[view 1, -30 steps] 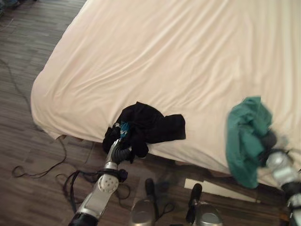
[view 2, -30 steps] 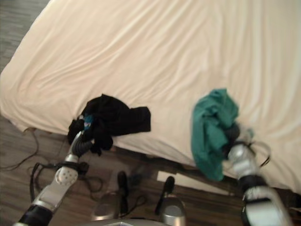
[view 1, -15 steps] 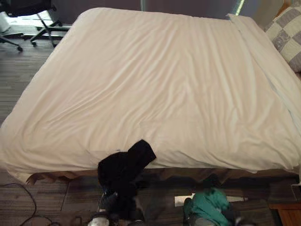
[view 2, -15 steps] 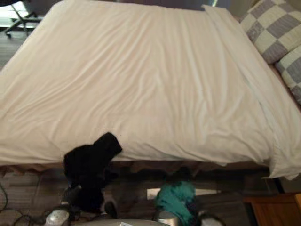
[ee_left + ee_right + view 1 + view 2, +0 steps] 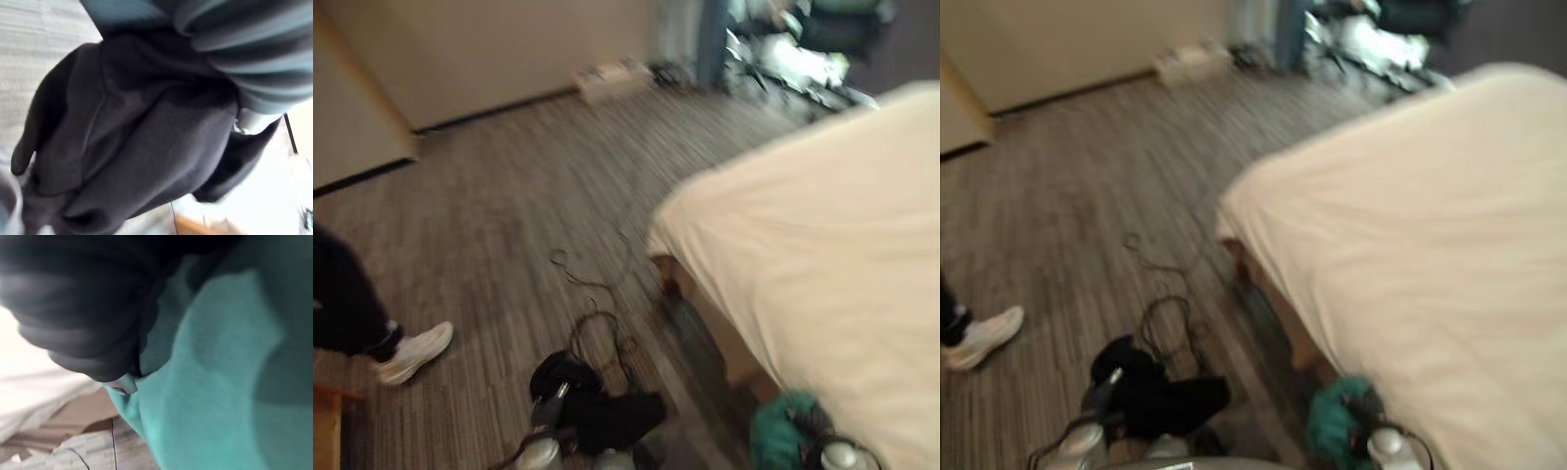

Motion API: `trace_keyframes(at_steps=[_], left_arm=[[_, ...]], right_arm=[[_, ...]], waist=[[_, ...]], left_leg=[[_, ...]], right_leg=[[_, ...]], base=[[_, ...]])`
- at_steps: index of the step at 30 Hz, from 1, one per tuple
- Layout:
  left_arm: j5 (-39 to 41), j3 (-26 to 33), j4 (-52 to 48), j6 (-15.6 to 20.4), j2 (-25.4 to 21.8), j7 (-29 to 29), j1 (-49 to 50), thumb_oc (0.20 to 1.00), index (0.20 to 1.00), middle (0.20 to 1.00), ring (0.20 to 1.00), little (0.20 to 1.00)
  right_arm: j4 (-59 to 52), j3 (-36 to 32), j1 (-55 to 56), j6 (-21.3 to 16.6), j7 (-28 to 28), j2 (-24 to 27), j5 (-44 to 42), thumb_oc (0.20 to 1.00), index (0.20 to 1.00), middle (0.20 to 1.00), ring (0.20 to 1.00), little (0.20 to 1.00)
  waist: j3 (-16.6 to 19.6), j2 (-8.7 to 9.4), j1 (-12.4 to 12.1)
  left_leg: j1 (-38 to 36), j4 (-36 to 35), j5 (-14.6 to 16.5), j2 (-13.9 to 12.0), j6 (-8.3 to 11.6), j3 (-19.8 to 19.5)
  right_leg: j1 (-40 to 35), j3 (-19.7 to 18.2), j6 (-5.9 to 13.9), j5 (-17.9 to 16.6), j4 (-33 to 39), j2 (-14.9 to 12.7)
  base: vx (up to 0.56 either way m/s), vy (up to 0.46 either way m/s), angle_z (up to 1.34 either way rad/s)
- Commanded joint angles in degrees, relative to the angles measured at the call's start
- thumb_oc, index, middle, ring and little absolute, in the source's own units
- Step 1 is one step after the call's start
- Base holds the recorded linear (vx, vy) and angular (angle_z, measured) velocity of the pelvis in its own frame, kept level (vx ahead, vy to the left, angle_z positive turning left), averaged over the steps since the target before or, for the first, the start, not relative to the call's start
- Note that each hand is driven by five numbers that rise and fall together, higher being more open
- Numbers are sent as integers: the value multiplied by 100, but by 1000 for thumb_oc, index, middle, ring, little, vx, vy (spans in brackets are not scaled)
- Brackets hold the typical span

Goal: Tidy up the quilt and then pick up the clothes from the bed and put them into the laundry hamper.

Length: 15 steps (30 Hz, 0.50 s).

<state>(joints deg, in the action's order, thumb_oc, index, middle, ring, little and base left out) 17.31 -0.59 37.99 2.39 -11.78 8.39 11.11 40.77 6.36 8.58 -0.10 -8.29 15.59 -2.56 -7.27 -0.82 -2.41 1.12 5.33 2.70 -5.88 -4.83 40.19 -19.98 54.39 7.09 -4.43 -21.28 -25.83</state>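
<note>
Quilt (image 5: 822, 245) lies smooth and cream over the bed, its corner beside wide wooden floor (image 5: 499, 215) — I have turned away from the full bed seen half a second ago. A person's white shoe (image 5: 411, 352) stands left. My left hand (image 5: 244, 54) bunches black clothing (image 5: 137, 147); my right hand (image 5: 83, 308) clutches teal clothing (image 5: 210, 396), both off the bed.

Left hand (image 5: 548, 409) low, wrapped in black cloth (image 5: 142, 142), right hand (image 5: 83, 303) against green cloth (image 5: 210, 396)
</note>
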Motion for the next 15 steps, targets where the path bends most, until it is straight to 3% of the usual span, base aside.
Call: trace_keyframes(at_steps=[1,2,3,4,5,7,10,11,15], left_arm=[[-390,-182,-146,172,-442,296,-606,200,200,200,200,200],[-392,-252,-199,197,-392,310,-697,200,200,200,200,200],[-364,-292,-204,246,-355,334,-772,200,200,200,200,200],[-382,-376,-182,261,-334,342,-805,200,200,200,200,200],[-406,-478,-112,254,-318,351,-856,200,200,200,200,200],[-356,-562,145,213,-299,409,-1016,200,200,200,200,200],[-463,-599,402,268,-155,361,-1041,200,200,200,200,200],[-4167,-1800,3289,-563,-277,58,-1789,200,200,200,200,200],[-3763,-1582,3248,-499,-241,133,-1672,200,200,200,200,200]], right_arm=[[-238,163,-707,-165,-231,-46,-9,200,200,200,200,200],[-285,90,-640,-143,-299,-94,-85,200,200,200,200,200],[-285,24,-577,-178,-432,-73,-115,200,200,200,200,200],[-292,-28,-529,-216,-525,-80,-173,200,200,200,200,200],[-310,-112,-513,-257,-620,-92,-296,200,200,200,200,200],[-263,-193,-483,-293,-788,-81,-423,200,200,200,200,200],[-169,-132,-506,-323,-713,-114,-457,200,200,200,200,200],[2431,743,-853,454,-18,52,835,200,200,200,200,200],[2195,710,-760,395,-29,59,828,200,200,200,200,200]], waist=[[-459,100,26],[-526,73,136],[-550,48,180],[-581,-1,229],[-601,-14,329],[-593,71,412],[-529,128,314],[-219,209,410],[-176,200,400]], left_leg=[[-253,-557,-355,-284,765,-1290],[-276,-674,-400,-200,795,-1654],[-312,-793,-395,-98,762,-1926],[-288,-833,-468,-88,705,-2052],[-326,-852,-449,-30,698,-2287],[-352,-760,-279,159,641,-2616],[-369,-601,-172,248,615,-2792],[-679,-1033,-355,69,944,-2505],[-748,-1033,-311,81,927,-2593]], right_leg=[[1838,-2301,394,223,-361,386],[2177,-3018,392,574,-173,799],[2212,-3351,433,723,155,1023],[2264,-3503,272,729,411,1208],[2392,-3894,200,806,692,1475],[2315,-4519,195,717,1433,1755],[2075,-4485,248,517,1711,1647],[1336,-4075,88,685,2628,2146],[1275,-4129,53,692,2628,2175]], base=[[109,164,203],[108,77,245],[70,10,213],[70,-32,232],[63,-75,196],[127,-64,175],[59,-56,87],[57,-45,47],[39,-65,0]])
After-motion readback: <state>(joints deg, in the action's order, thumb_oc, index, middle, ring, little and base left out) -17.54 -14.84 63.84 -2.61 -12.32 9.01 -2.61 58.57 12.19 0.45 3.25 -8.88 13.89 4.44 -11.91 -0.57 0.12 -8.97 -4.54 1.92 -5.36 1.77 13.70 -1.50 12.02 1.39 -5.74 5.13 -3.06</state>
